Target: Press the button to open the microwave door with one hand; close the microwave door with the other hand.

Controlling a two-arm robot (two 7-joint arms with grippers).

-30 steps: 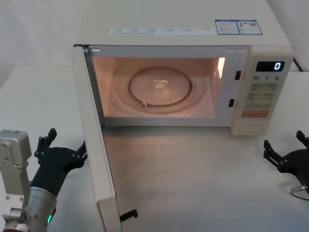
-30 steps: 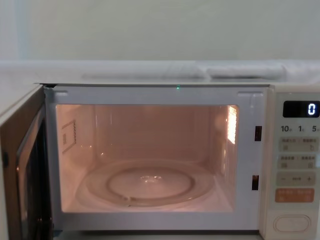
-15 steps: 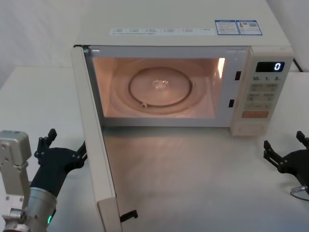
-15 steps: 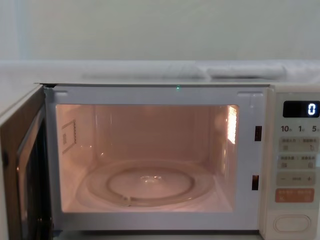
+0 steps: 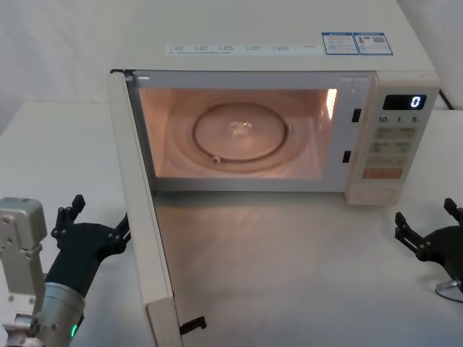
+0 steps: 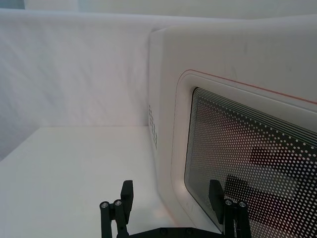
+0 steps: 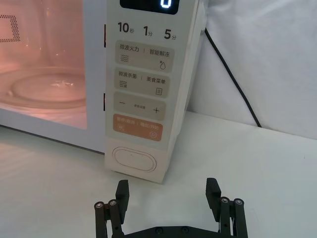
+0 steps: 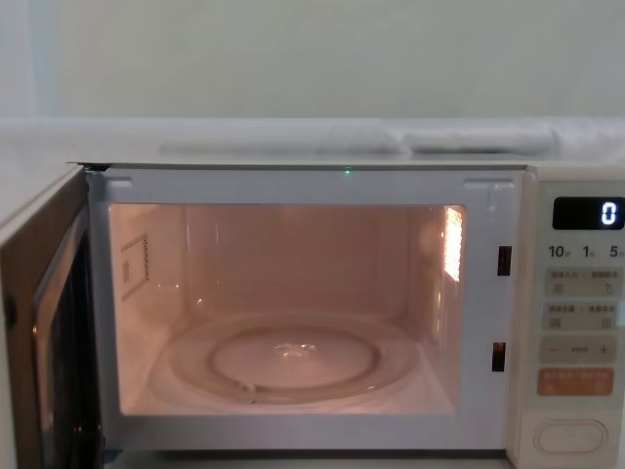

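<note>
Right, door: the microwave door (image 5: 141, 210) hangs wide open on its left hinge, swung out toward the tabletop's front edge.
Oven: the microwave (image 5: 289, 50) sits toward the back of the tabletop (image 5: 289, 275), its inside lit pink, the glass turntable (image 5: 240, 134) bare.
Button: the button (image 7: 134, 160) sits at the bottom of the control panel (image 7: 143, 94), just under the orange key (image 7: 138, 130) — nothing touching it.
Display: the display (image 5: 404, 100) reads 0.
Left gripper: the left gripper (image 5: 92, 223) is low by the front left corner of the tabletop, on the outer side of the open door, close beside it — jaws apart, holding nothing; from the left wrist view one of its fingers (image 6: 215, 194) stands in front of the door's mesh window (image 6: 257, 168).
Right gripper: the right gripper (image 5: 428, 228) hangs by the right edge of the tabletop, in front of the control panel and clear of it, jaws spread, empty.
Cable: a black cable (image 7: 233, 79) runs down behind the oven's right side.
</note>
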